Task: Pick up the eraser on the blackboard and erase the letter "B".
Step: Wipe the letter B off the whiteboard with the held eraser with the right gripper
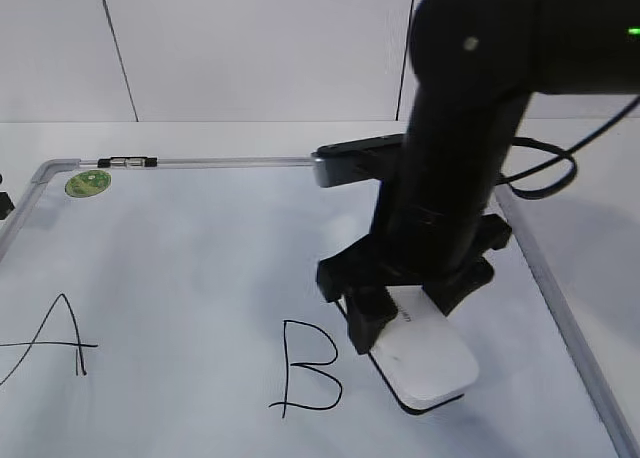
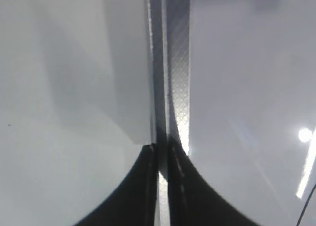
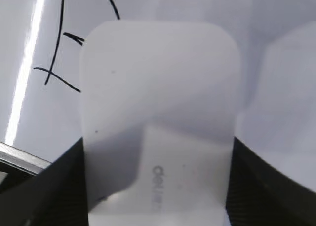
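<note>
The white eraser (image 1: 430, 358) lies on the blackboard (image 1: 200, 248), just right of the black letter "B" (image 1: 308, 381). My right gripper (image 1: 405, 313) is shut on the eraser, one black finger on each long side. In the right wrist view the eraser (image 3: 158, 117) fills the middle, with part of the letter "B" (image 3: 61, 53) at upper left. My left gripper (image 2: 162, 157) is shut and empty over the board's grey frame (image 2: 170, 63); only its tip is in the exterior view, at the left edge.
A black "A" (image 1: 50, 338) is at the board's left. A green sticker (image 1: 88, 183) and a small black-and-silver marker (image 1: 128, 162) sit at the far left corner. The board's right frame (image 1: 560, 318) runs close to the right arm.
</note>
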